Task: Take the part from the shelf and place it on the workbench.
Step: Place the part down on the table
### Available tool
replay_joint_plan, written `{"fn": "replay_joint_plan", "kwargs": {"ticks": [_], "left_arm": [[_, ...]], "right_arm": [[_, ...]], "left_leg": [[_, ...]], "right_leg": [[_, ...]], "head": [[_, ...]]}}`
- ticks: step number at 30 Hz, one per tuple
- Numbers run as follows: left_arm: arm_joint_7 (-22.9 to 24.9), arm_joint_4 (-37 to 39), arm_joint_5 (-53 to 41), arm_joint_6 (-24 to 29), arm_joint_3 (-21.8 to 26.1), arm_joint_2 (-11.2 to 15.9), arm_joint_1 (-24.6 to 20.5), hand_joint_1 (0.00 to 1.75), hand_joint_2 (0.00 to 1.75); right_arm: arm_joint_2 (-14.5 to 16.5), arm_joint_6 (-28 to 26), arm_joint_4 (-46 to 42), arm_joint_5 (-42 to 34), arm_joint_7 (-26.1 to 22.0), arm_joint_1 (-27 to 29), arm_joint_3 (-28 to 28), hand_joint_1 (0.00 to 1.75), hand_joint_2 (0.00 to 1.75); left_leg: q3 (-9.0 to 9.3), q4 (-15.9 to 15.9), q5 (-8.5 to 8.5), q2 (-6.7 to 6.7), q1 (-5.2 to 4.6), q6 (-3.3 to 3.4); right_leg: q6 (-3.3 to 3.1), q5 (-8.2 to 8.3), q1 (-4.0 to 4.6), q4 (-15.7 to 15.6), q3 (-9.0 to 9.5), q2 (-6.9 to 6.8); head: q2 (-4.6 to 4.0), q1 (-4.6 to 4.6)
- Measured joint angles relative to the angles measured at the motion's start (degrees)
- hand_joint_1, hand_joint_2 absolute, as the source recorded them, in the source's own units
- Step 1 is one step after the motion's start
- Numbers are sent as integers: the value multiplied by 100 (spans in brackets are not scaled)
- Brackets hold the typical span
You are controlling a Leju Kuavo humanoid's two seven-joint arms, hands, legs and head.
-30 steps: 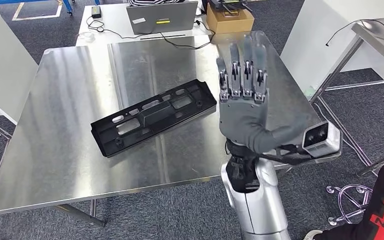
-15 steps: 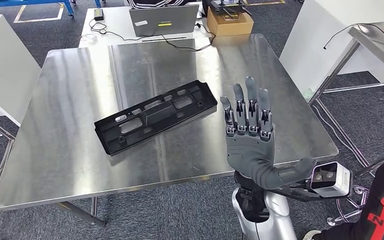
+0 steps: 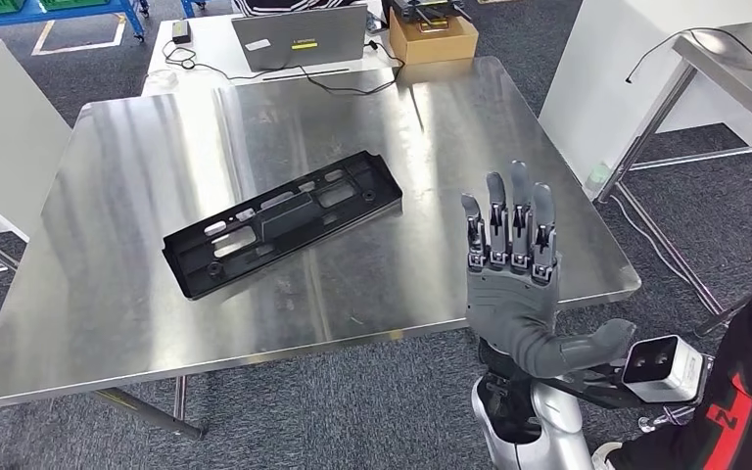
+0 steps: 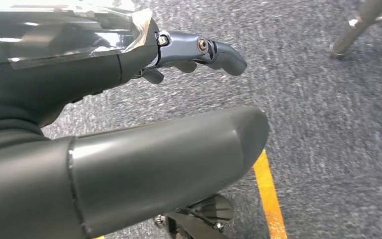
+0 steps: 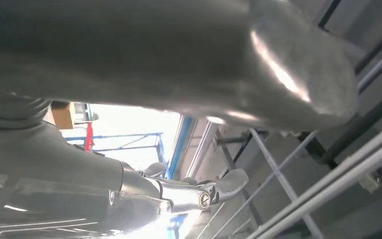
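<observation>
**Part on surface, right robot hand raised w/ nothing in it**

Black plastic part [image 3: 282,224] lies flat on the steel surface [image 3: 108,294], angled, roughly mid-surface. Right robot hand [image 3: 512,284] is up near the surface's front-right corner, well apart from the part; fingers [image 3: 509,220] straight & spread, thumb out to the side, holding nothing. Left robot hand [image 4: 129,139] hangs over grey carpet by a yellow floor line [image 4: 269,199]; fingers apart, nothing in it. Laptop [image 3: 299,37] & cardboard box [image 3: 434,36] sit on a white table behind the surface.
</observation>
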Motion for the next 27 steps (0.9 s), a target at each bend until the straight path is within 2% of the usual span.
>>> {"fn": "replay_joint_plan", "kwargs": {"ticks": [1,2,4,5,6,8,9,10,12,13,14,15,16,17,18,19,20,22,23,24,25,27], "left_arm": [[0,0,-3,-1,5,4,1,0,0],[0,0,-5,-2,9,9,-1,0,0],[2,-1,-8,-3,11,16,-14,0,0],[4,-1,-8,-3,12,18,-19,0,0],[9,-1,-8,-4,13,20,-24,0,0],[26,0,-8,-9,16,21,-24,0,0],[35,-1,-9,-11,18,18,-26,0,0],[44,-1,-9,-14,21,16,-29,0,0],[54,-2,-10,-17,29,14,-31,0,0],[57,-2,-10,-17,35,15,-30,0,0],[59,-2,-11,-18,42,13,-29,0,0],[61,-2,-12,-18,49,10,-29,0,0],[64,-2,-15,-18,55,8,-29,0,0],[71,-2,-19,-19,60,5,-29,0,0],[78,-2,-23,-19,66,6,-29,0,0],[86,-2,-28,-19,70,7,-31,0,0],[92,-2,-32,-19,78,9,-32,0,0],[101,-2,-36,-18,95,12,-31,0,0],[104,-1,-36,-16,103,18,-29,0,0],[107,-1,-36,-16,108,23,-27,0,0],[108,0,-36,-15,110,27,-26,0,0],[110,0,-35,-11,113,31,-24,0,0]], "right_arm": [[-9,-10,-13,2,-1,24,-36,0,0],[-16,-17,-29,5,-2,45,-67,0,0],[-24,-41,-73,16,-10,84,-117,0,0],[-26,-52,-91,26,-19,102,-135,0,0],[-27,-60,-104,36,-30,123,-151,0,0],[-31,-60,-126,72,-64,177,-180,0,0],[-35,-59,-138,91,-86,206,-194,0,0],[-41,-58,-149,111,-103,233,-207,0,0],[-56,-58,-156,139,-121,276,-223,0,0],[-63,-59,-156,156,-127,300,-229,0,0],[-70,-64,-156,188,-143,327,-238,0,0],[-76,-74,-156,232,-165,354,-249,0,0],[-80,-85,-156,288,-191,378,-260,0,0],[-83,-98,-157,344,-216,396,-270,0,0],[-84,-108,-160,386,-234,407,-280,0,0],[-84,-117,-164,422,-246,418,-289,0,0],[-84,-131,-170,456,-252,431,-302,0,0],[-85,-167,-180,517,-256,461,-336,0,0],[-85,-184,-182,546,-256,468,-352,0,0],[-85,-194,-182,566,-256,469,-361,0,0],[-84,-201,-182,588,-256,467,-364,0,0],[-83,-212,-182,626,-256,467,-366,0,0]], "left_leg": [[111,-137,123,1,5,-1],[337,-488,315,1,7,12],[820,-1287,582,-4,-6,57],[958,-1532,641,-8,-24,85],[997,-1626,649,-11,-45,109],[936,-1644,742,0,-63,182],[887,-1666,805,11,-56,232],[829,-1693,880,26,-45,285],[689,-1712,1004,50,-38,345],[615,-1709,1060,62,-40,350],[537,-1704,1117,72,-43,344],[466,-1696,1174,82,-44,334],[397,-1681,1227,89,-43,318],[337,-1652,1268,93,-43,297],[279,-1609,1298,93,-51,273],[224,-1568,1327,93,-58,241],[184,-1532,1353,92,-67,206],[143,-1511,1414,91,-68,130],[127,-1493,1405,84,-55,95],[99,-1445,1330,74,-40,61],[50,-1324,1165,64,-26,31],[-109,-838,659,49,-6,-21]], "right_leg": [[10,32,3,2,-36,0],[27,64,3,3,-65,3],[82,135,13,1,-103,8],[120,170,20,-1,-111,7],[158,208,21,-6,-116,4],[238,270,21,-19,-128,-3],[246,218,27,29,-174,-2],[231,78,35,170,-247,-1],[157,-391,40,751,-465,1],[149,-611,34,1146,-562,1],[176,-734,27,1463,-608,1],[230,-759,21,1621,-559,0],[299,-686,15,1527,-378,0],[354,-574,6,1166,-72,-1],[379,-515,4,699,278,-1],[374,-501,15,290,556,2],[351,-526,27,19,714,5],[272,-547,50,-97,711,6],[221,-518,28,-103,671,-2],[154,-480,7,-107,639,-10],[86,-435,-14,-116,605,-21],[-4,-342,-15,-114,516,-33]], "head": [[0,0],[0,-1],[0,2],[0,5],[0,6],[0,8],[0,7],[0,15],[0,26],[0,34],[0,34],[0,34],[0,35],[0,34],[0,36],[0,33],[0,32],[0,27],[0,29],[0,27],[0,23],[0,14]]}}
